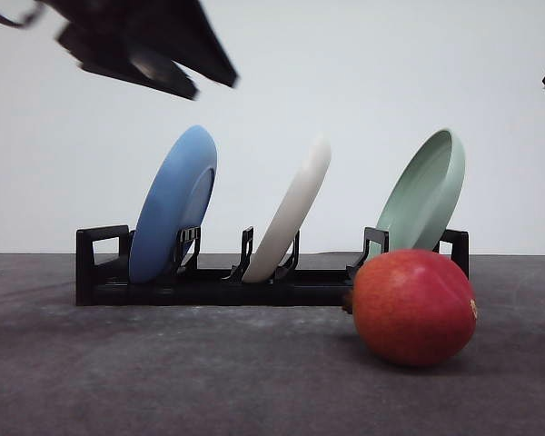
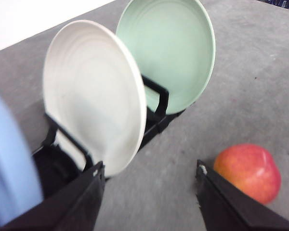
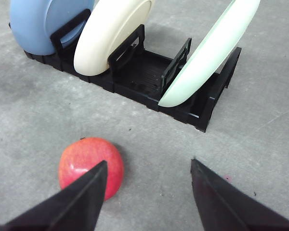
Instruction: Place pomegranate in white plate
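Note:
The pomegranate (image 1: 413, 307) is a round red fruit lying on the grey table in front of the rack's right end; it also shows as the pomegranate (image 2: 248, 172) and the pomegranate (image 3: 90, 166). The white plate (image 1: 291, 211) stands tilted in the middle slot of the black rack (image 1: 209, 286), seen too as the white plate (image 2: 91, 91) and the white plate (image 3: 111, 31). My left gripper (image 2: 149, 175) is open, hovering high beside the white plate, empty. My right gripper (image 3: 149, 171) is open above the table, the fruit just beyond its one finger.
A blue plate (image 1: 173, 204) leans in the rack's left slot and a pale green plate (image 1: 425, 193) in the right slot, directly behind the fruit. Bare grey tabletop (image 1: 163, 372) lies in front of the rack. A white wall stands behind.

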